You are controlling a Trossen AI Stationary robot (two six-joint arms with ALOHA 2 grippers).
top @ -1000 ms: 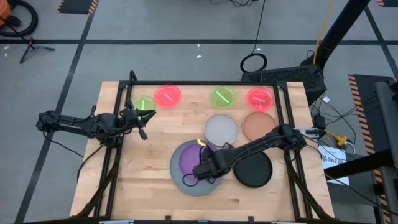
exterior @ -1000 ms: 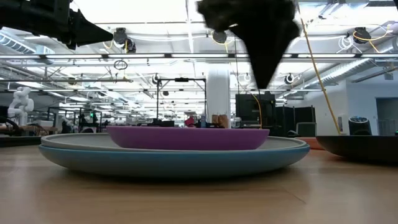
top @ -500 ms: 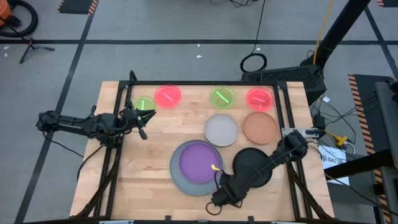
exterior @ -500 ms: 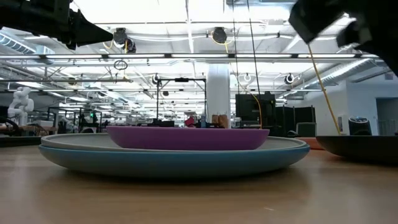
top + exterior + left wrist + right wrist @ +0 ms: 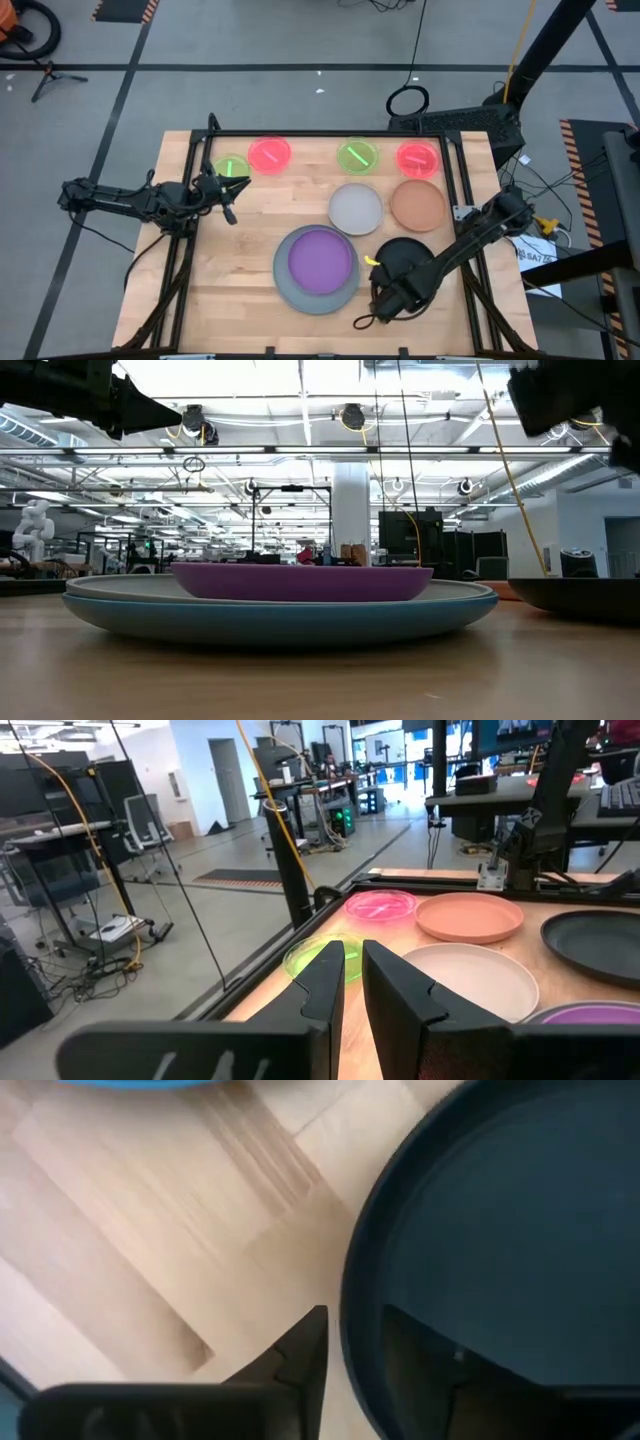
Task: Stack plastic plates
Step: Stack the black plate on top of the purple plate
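A purple plate (image 5: 320,260) lies on a grey plate (image 5: 286,280), which lies on a blue one (image 5: 280,615). The black plate (image 5: 408,270) rests flat on the table to their right. My right gripper (image 5: 350,1345) is open at the black plate's near-left rim (image 5: 358,1310), pointing down, with one finger (image 5: 300,1355) outside the rim and one over the inside. White (image 5: 355,208) and tan-orange (image 5: 417,204) plates lie behind. Small red-pink (image 5: 269,154) and neon green (image 5: 357,156) plates line the far edge. My left gripper (image 5: 228,190) waits shut above the table's left side. My right gripper stands astride the black plate's near-left rim (image 5: 350,1280) from above, one finger outside and one inside. I cannot tell whether either finger touches the rim. The plate lies flat on the table.
A second red-pink plate (image 5: 417,158) and a second green plate (image 5: 230,167) also sit at the far edge. A black frame rail (image 5: 200,160) borders the table. Bare wood (image 5: 240,290) shows at the near left.
My right gripper has left the purple plate, swung toward the table's near edge, then moved right to the black plate's near-left rim. The purple plate has stayed on the grey and blue stack.
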